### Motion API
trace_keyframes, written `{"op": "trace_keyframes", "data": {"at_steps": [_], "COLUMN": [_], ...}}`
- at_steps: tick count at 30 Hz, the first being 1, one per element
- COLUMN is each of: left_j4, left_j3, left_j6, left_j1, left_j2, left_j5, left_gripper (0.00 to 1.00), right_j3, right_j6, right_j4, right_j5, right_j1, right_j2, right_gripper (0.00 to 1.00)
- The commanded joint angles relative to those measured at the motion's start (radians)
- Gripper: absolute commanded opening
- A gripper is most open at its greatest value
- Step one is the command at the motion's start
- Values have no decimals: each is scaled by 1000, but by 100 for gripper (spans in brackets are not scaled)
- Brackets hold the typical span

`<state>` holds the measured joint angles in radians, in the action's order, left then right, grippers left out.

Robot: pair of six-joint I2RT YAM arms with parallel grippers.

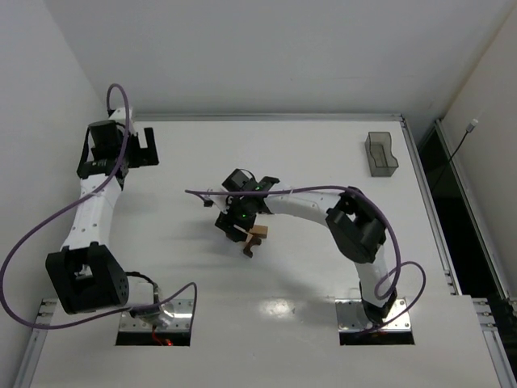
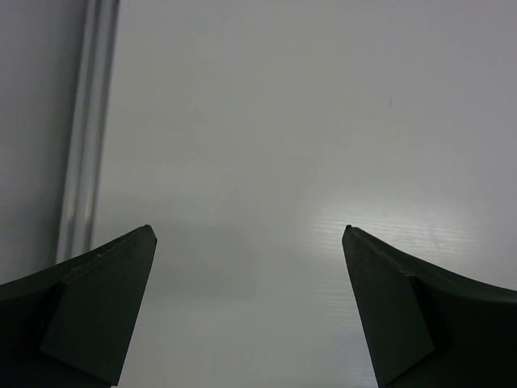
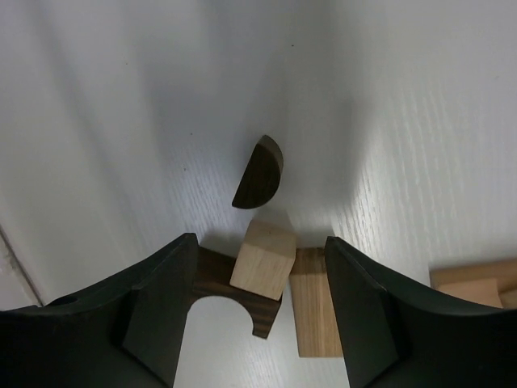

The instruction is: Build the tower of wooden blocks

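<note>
In the right wrist view a light tan cube (image 3: 262, 256) leans on a dark brown arch block (image 3: 242, 301). A long tan cuboid (image 3: 315, 311) lies flat beside them, and a dark half-round piece (image 3: 260, 172) lies just beyond. My right gripper (image 3: 260, 240) is open and low over the table, its fingers straddling the cube, arch and cuboid. The cube touches neither finger. From above, the right gripper (image 1: 245, 227) hangs over the wood blocks (image 1: 258, 233) at mid-table. My left gripper (image 1: 144, 153) (image 2: 249, 230) is open and empty at the far left. The tower is out of view.
More tan blocks (image 3: 477, 287) lie at the right edge of the right wrist view. A grey translucent tray (image 1: 381, 153) stands at the back right of the table. A metal rail (image 2: 85, 137) runs along the table's left edge beside the left gripper.
</note>
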<state>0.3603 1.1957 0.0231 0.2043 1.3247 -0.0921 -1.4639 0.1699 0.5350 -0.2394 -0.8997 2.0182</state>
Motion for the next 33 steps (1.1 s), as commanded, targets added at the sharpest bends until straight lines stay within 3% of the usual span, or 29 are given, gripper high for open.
{"op": "trace_keyframes", "data": {"at_steps": [1, 11, 20, 26, 33], "left_j4": [-6, -6, -6, -6, -6], "left_j3": [-31, -21, -10, -10, -1], "left_j6": [49, 18, 27, 28, 28], "left_j1": [-3, 6, 6, 6, 6], "left_j2": [8, 8, 51, 62, 62], "left_j5": [-20, -41, -63, -72, -72], "left_gripper": [100, 100, 100, 100, 100], "right_j3": [-46, -17, 115, 116, 76], "right_j6": [-41, -70, -70, -70, -79], "right_j4": [22, 11, -17, -17, -7], "right_j5": [-12, 11, 45, 65, 65], "right_j1": [-22, -2, -2, -2, -2], "right_j2": [46, 109, 14, -4, 5], "right_gripper": [60, 54, 52, 47, 48]}}
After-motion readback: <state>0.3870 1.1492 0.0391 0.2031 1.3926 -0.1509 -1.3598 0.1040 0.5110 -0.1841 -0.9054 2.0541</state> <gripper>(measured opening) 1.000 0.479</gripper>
